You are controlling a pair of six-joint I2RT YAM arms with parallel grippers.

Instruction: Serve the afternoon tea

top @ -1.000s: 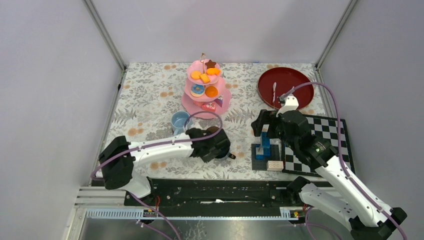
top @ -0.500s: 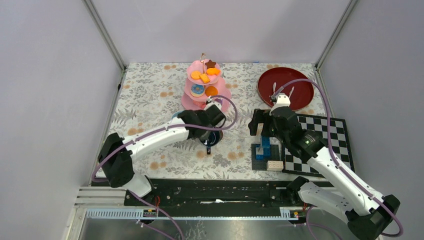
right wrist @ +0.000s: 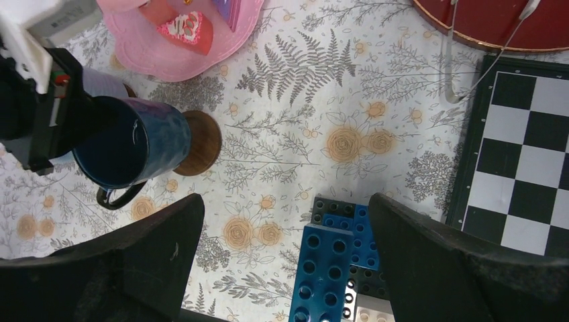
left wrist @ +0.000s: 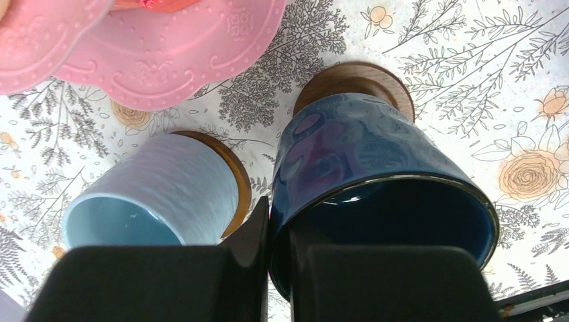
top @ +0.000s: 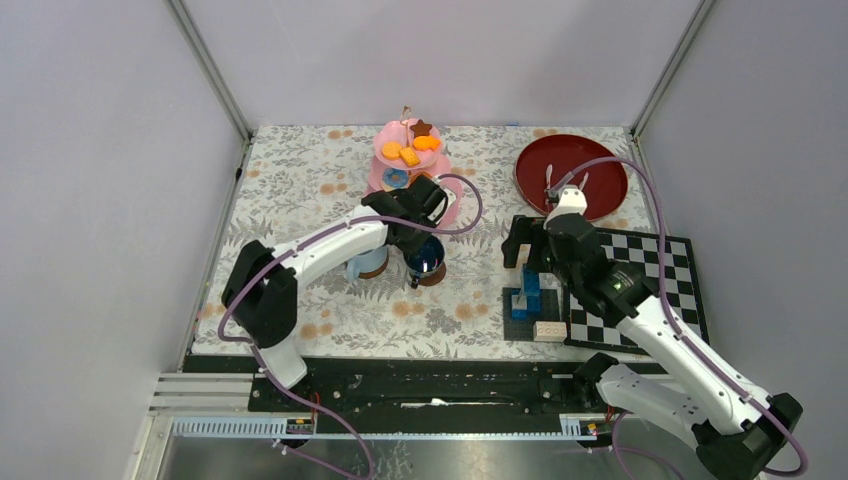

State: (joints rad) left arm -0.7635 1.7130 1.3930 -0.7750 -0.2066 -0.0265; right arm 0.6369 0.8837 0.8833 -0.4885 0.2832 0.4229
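Dark-blue mug [left wrist: 376, 168], rim pinched by the left gripper [left wrist: 278, 268], tilts over one brown saucer [left wrist: 355, 77] beside the light-blue mug [left wrist: 154, 194] on the second saucer [left wrist: 231, 174], near one pink three-tier stand [left wrist: 154, 47]; the right gripper [right wrist: 282, 208] hangs spread wide above blocks [right wrist: 329, 268].

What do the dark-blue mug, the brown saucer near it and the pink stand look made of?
Dark-blue mug: probably glazed ceramic; its surface is glossy with mottled reflections.
Brown saucer: wood or a wood-look material; it is matte, warm brown.
Pink stand: likely moulded plastic; it has a satin finish, embossed dots and scrolls, and a scalloped edge.
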